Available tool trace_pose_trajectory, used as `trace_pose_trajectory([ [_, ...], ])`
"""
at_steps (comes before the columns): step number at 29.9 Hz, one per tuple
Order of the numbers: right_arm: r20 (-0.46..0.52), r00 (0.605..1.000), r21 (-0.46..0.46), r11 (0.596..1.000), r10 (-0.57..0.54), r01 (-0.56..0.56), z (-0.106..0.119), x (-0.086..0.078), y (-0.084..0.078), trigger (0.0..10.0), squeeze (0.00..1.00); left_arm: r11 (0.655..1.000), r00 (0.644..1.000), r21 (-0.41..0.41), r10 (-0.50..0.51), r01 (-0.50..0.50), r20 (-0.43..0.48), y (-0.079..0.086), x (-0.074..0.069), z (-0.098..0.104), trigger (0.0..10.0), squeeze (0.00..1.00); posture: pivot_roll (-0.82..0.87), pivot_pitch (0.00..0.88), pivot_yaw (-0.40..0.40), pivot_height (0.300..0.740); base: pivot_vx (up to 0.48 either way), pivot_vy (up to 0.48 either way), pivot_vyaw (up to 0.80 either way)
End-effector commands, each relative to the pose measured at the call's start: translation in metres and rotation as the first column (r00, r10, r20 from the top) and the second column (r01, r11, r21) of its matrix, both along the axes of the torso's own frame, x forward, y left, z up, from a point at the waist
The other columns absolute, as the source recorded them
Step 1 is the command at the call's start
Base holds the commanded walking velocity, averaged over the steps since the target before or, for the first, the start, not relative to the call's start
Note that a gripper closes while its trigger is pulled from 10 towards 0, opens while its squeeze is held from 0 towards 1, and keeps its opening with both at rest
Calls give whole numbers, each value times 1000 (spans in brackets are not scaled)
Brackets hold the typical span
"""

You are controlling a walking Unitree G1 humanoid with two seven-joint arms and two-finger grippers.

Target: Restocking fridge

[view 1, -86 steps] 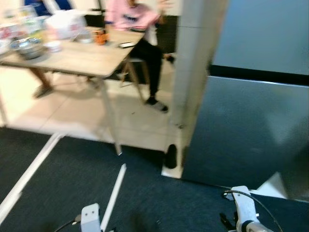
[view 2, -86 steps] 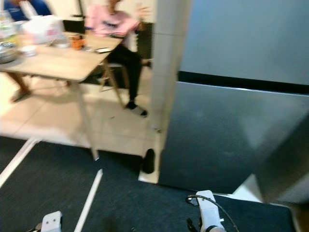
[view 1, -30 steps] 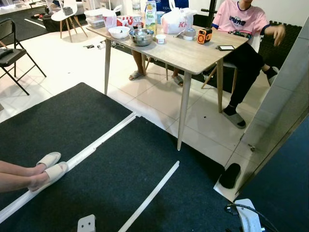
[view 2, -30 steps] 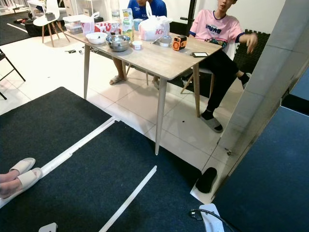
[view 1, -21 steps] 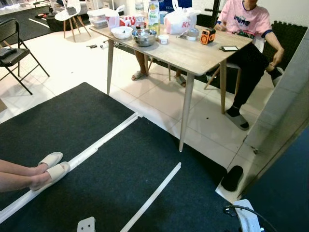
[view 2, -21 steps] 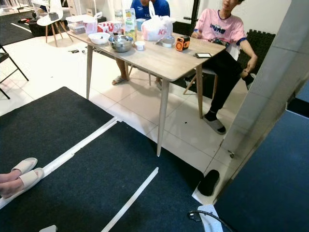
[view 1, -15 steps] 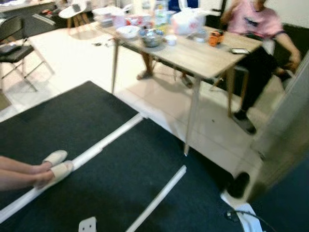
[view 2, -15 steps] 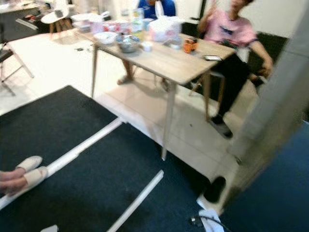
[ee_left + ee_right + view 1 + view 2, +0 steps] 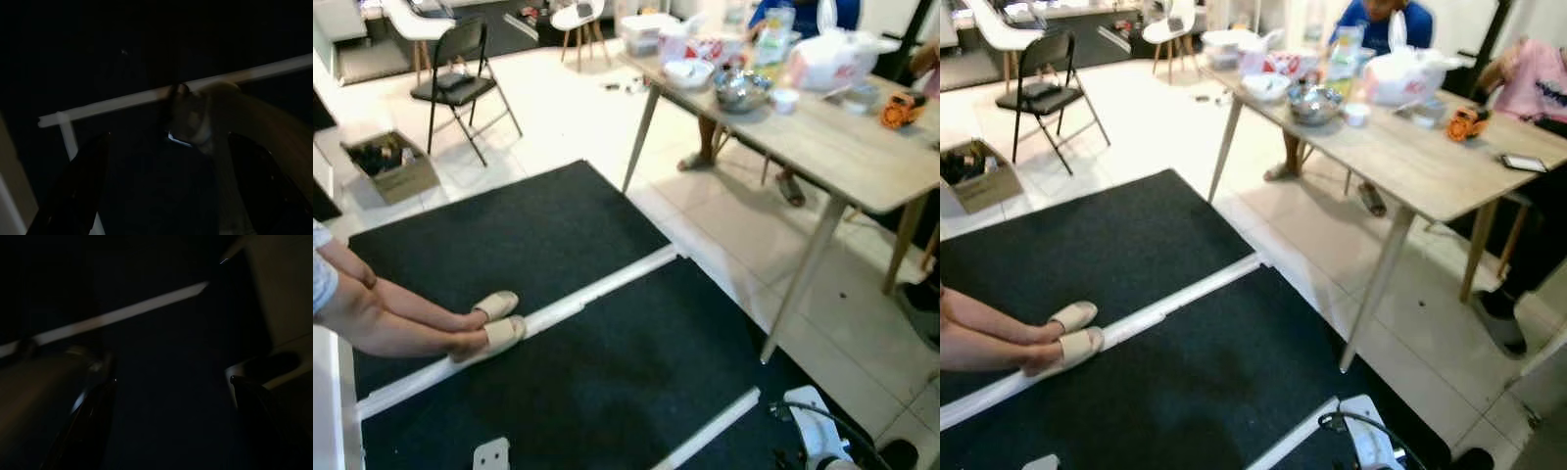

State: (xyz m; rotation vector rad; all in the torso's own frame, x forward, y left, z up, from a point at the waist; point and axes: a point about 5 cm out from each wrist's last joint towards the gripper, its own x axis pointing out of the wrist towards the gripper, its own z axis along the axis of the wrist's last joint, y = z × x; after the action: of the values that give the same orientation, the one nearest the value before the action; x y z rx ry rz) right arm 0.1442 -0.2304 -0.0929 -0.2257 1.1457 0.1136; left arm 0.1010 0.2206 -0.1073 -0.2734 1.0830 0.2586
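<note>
A wooden table (image 9: 862,157) stands at the upper right on pale tiles. On it are a metal bowl (image 9: 741,90), a white bowl (image 9: 686,71), a carton (image 9: 773,24), a white plastic bag (image 9: 832,59) and a small orange object (image 9: 901,108). Both arms hang low; the left arm (image 9: 491,455) and right arm (image 9: 813,436) poke in at the bottom edge. In the dark wrist views my left gripper (image 9: 166,191) and right gripper (image 9: 171,421) are open over the dark carpet, holding nothing.
A seated person's legs in slippers (image 9: 489,323) lie across a white floor strip (image 9: 587,294) at left. People sit behind the table (image 9: 1381,15). A black folding chair (image 9: 460,83) and a cardboard box (image 9: 391,162) stand at back left. A black shoe (image 9: 901,452) lies at lower right.
The camera has swung left: the fridge and pillar have left the picture, the table has shifted to the right, and the chair, box and seated person's legs have come in.
</note>
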Motion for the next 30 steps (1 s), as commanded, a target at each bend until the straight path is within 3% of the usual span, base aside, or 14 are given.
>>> trace_pose_trajectory([
  [1,-11,1000,-16,1000,-16,16,0,-3,-5,10000,0,1000,1000,1,-15,15,-1,0,2,0,10000,0,-34,0,-4,740,394,0,0],
  [5,-22,1000,-23,1000,-8,7,-1,-5,-5,10000,0,1000,1000,4,-20,20,-4,1,1,0,10000,0,-30,0,-4,740,394,0,0],
  [23,-18,999,-15,1000,-27,27,-1,-3,-3,10000,0,1000,1000,-2,-22,22,-9,-1,-1,0,10000,0,-34,0,0,740,396,0,-800],
  [30,-20,999,-26,999,-25,25,-1,-3,-3,10000,0,1000,1000,-1,-22,22,-10,0,-1,0,10000,0,-33,0,1,740,389,0,0],
])
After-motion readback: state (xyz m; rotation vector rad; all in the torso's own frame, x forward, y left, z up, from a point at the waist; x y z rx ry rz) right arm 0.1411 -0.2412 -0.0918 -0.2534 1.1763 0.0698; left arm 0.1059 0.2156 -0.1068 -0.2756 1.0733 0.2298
